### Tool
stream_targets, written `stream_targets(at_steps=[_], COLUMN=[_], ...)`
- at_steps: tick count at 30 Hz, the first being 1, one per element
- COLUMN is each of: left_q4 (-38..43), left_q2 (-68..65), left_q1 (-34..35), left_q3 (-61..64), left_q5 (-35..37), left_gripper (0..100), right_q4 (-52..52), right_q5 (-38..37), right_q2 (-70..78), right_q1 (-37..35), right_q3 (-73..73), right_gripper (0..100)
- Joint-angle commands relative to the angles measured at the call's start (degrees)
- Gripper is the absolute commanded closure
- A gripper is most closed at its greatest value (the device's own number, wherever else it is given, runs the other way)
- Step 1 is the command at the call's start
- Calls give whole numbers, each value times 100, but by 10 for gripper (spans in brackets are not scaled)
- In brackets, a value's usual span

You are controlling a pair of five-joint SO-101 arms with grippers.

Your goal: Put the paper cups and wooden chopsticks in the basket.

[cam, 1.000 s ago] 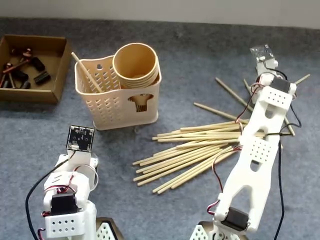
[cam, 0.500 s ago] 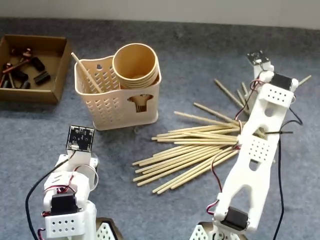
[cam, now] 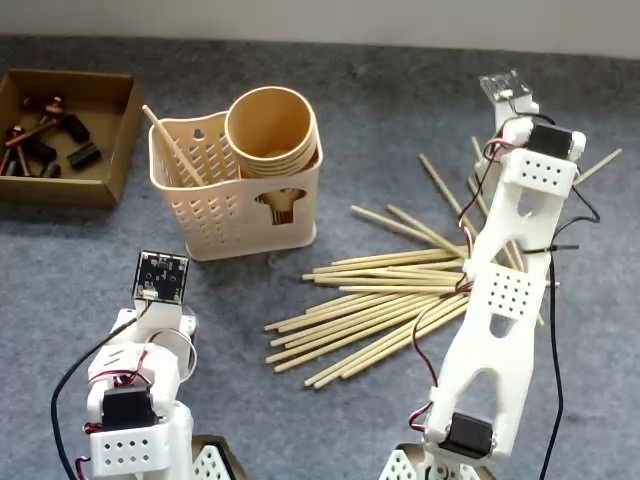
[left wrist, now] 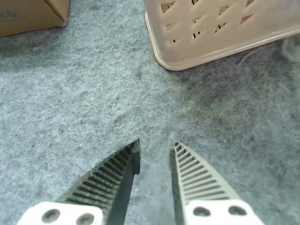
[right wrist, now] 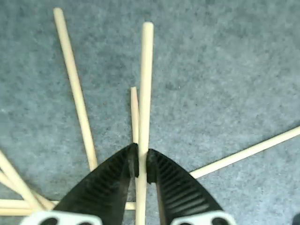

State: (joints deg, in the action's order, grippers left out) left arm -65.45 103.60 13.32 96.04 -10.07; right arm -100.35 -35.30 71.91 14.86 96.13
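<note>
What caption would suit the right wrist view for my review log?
Right gripper shut on one wooden chopstick, other chopsticks lying around it on grey felt.

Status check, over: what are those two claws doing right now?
Right gripper shut on one chopstick. Left gripper open over carpet beside basket. Paper cups in basket; chopstick pile on carpet. Nothing blocking.

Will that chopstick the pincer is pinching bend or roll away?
Probably stiff: the chopstick looks dead straight where it sticks out past the right pincer. It looks round and thin, so it may roll or swivel if the grip loosens.
</note>
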Motion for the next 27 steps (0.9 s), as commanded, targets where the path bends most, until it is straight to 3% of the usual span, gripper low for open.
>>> stream_targets(at_steps=[1, 18, 27], left_q4=[158, 167, 167], left_q2=[48, 48, 48], left_q1=[-110, -119, -119], left_q3=[40, 110, 110], left_q5=[-44, -44, -44], left_gripper=[888, 888, 888], right_q4=[-92, -101, -84], right_q5=[79, 193, 730], right_q2=[-497, -1367, -3310], right_q1=[-101, -215, -611], right_q3=[497, 418, -1938], right_gripper=[993, 994, 994])
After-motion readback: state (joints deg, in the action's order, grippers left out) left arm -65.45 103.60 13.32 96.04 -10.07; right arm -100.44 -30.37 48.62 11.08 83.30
